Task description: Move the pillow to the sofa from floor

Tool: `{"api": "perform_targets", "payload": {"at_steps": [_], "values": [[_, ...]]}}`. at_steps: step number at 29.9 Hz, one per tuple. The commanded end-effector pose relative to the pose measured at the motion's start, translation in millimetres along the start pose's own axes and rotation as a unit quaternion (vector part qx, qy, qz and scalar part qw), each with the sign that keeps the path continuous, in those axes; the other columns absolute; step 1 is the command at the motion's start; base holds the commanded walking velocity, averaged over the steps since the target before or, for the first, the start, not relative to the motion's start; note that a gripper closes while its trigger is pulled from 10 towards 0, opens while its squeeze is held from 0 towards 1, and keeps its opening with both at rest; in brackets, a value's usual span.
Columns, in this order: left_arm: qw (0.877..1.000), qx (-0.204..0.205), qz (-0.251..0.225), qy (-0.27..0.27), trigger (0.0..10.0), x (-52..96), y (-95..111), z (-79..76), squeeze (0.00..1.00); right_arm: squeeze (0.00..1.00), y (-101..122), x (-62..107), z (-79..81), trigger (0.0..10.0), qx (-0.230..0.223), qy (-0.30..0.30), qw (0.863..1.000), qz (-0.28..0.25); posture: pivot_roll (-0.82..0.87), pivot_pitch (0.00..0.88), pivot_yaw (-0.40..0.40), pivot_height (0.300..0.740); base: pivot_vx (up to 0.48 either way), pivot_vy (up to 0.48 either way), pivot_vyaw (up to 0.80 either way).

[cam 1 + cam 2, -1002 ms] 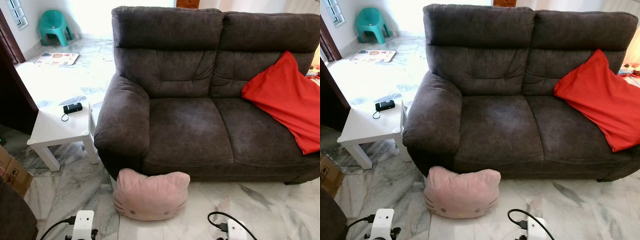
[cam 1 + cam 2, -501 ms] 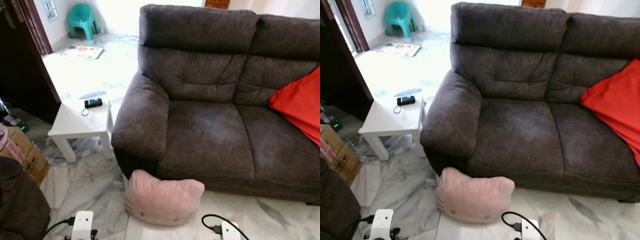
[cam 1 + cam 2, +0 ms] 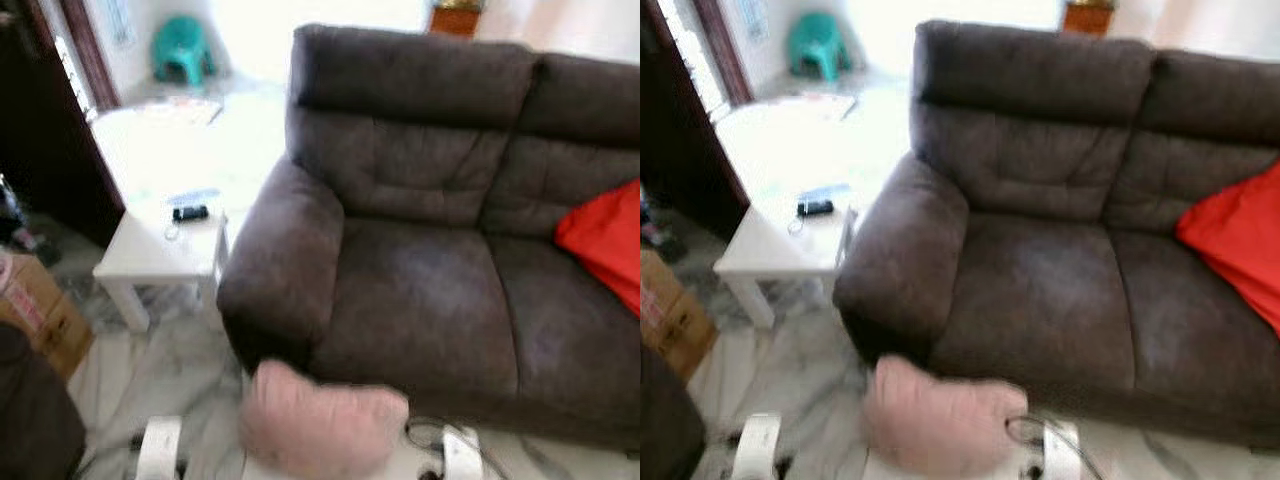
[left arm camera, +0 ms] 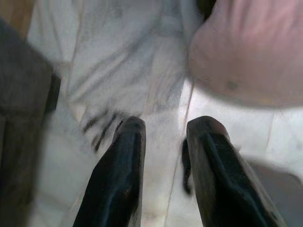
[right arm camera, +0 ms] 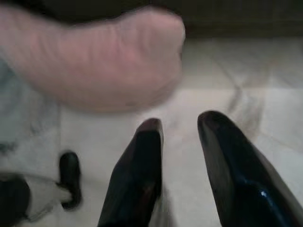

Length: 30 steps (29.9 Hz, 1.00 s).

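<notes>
Pink pillow (image 3: 322,430) lies on the marble floor (image 3: 160,375), pushed against the front of the dark grey sofa (image 3: 420,300) just below its left armrest (image 3: 285,270). Head views are blurred; the pillow's face markings cannot be made out.

Left wrist view: pillow (image 4: 251,52) sits ahead of the left gripper (image 4: 163,130) and off to one side. Two black fingers (image 4: 118,175) spread with a clear gap of floor between them, holding nothing. Pillow apart from both tips, not between them.

Right wrist view: pillow (image 5: 99,61) lies ahead of the right gripper (image 5: 180,125), also off to one side. Fingers (image 5: 142,170) parted, floor visible in the gap, nothing pinched. Pillow's edge near the closer fingertip; contact cannot be told through the blur.

Head views: the white wrist housing of each arm shows at the bottom edge, left one (image 3: 160,450) on the pillow's left, right one (image 3: 462,455) on its right, so the pillow lies between the two arms. A black cable loops by the right wrist.

Sofa seat cushions bare on the left; a red cloth is draped over the sofa's right end. Left of the armrest stands a low white side table (image 3: 165,250) with a small black object (image 3: 190,213) on top. Cardboard box (image 3: 35,310) on the floor at far left. Teal plastic chair (image 3: 185,50) in the bright background, beyond a dark wooden door frame
</notes>
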<state>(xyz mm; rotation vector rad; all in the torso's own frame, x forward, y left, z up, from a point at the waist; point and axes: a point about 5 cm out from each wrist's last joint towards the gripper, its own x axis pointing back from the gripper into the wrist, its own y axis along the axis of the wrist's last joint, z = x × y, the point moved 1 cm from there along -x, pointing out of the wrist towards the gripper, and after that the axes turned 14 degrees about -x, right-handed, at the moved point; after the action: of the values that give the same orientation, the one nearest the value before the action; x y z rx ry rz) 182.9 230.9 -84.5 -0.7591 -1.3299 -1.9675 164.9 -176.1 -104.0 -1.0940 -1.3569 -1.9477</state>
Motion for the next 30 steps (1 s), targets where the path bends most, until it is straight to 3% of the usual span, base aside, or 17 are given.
{"api": "perform_targets", "payload": {"at_steps": [1,21,30], "values": [[1.0,0.006,-0.011,-0.007,10.0,-2.0,9.6,-6.4,0.0,0.0,-7.3,3.0,-15.6,10.0,-0.005,-0.022,1.0,0.012,0.05,0.0,-0.067,0.74,0.262,0.0,0.0],[1.0,0.005,-0.007,-0.012,10.0,-1.5,7.3,-7.9,0.0,0.0,-7.7,2.5,-12.0,10.0,-0.014,-0.021,1.0,0.01,0.06,0.0,-0.067,0.74,0.037,0.0,0.0],[1.0,0.012,-0.005,-0.008,10.0,-1.5,6.4,-6.3,0.0,0.0,-8.2,5.0,-25.6,10.0,-0.022,-0.032,0.999,0.01,0.06,0.0,-0.069,0.74,0.0,0.068,0.0]]}}
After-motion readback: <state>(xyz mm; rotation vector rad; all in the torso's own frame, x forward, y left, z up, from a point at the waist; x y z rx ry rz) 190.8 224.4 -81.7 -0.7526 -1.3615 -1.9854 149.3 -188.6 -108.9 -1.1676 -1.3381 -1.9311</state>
